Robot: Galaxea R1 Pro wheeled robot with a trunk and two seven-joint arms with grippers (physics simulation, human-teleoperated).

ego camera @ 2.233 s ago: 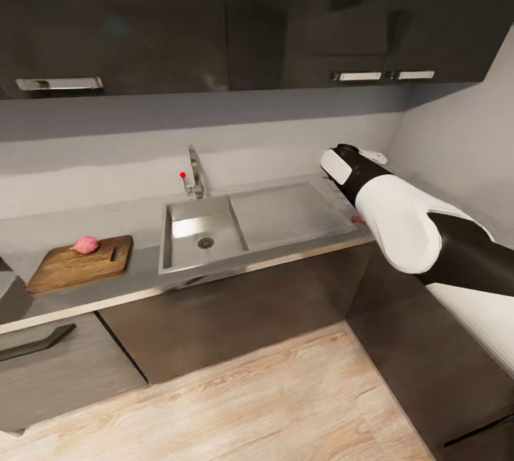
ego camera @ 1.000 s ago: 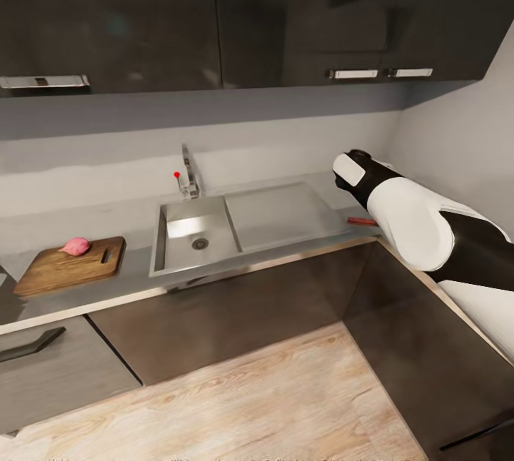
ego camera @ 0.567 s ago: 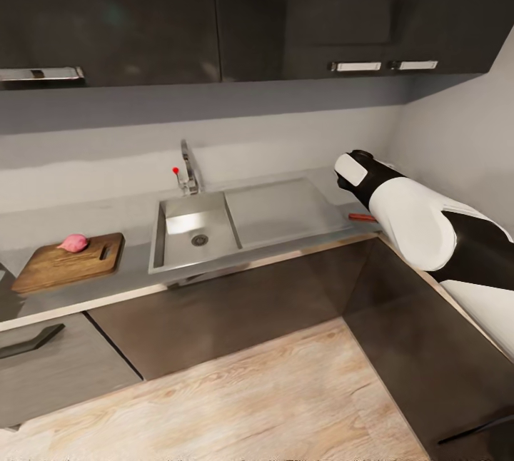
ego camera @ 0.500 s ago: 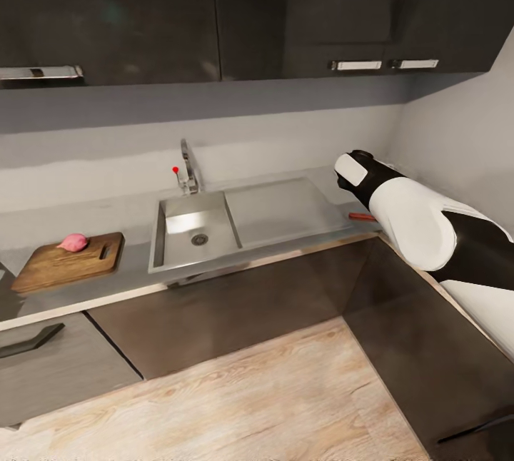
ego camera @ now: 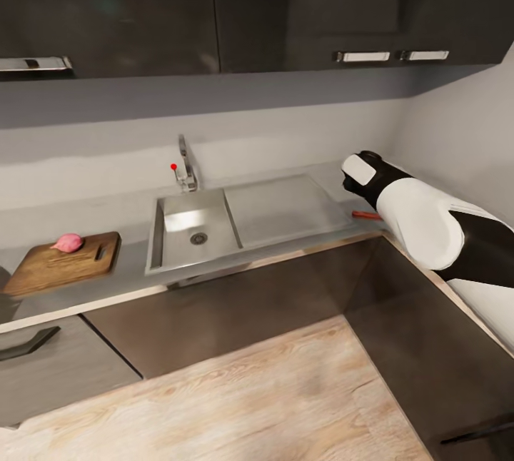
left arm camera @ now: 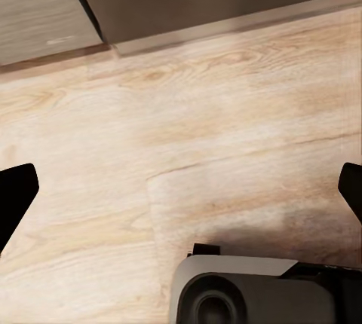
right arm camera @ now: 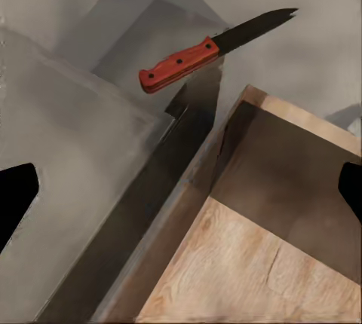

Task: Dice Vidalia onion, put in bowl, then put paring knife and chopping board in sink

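Observation:
The pink Vidalia onion [ego camera: 68, 242] lies on the dark brown chopping board [ego camera: 61, 262], on the grey countertop [ego camera: 132, 268] left of the sink [ego camera: 193, 232]. The steel basin holds nothing. The paring knife [right arm camera: 179, 63] has a red handle and a dark blade, and lies flat at the counter's corner, right of the drainboard [ego camera: 282, 208]. In the head view the knife's handle [ego camera: 366, 215] pokes out from behind my right forearm [ego camera: 417, 222]. My right gripper [right arm camera: 183, 192] hangs open above the counter edge, short of the knife. My left gripper [left arm camera: 181, 196] is open over the floor. The bowl is out of view.
A chrome tap with a red knob [ego camera: 182, 170] stands behind the basin. Dark wall cabinets [ego camera: 214, 11] hang above the counter. The counter turns a corner under my right arm. Light wood floor [ego camera: 235, 397] lies in front of the cabinets, and my base [left arm camera: 256, 294] shows below the left wrist.
The head view has shifted, so the board and sink sit a little further left. My right forearm has eased to the right, and more of the knife's red handle shows.

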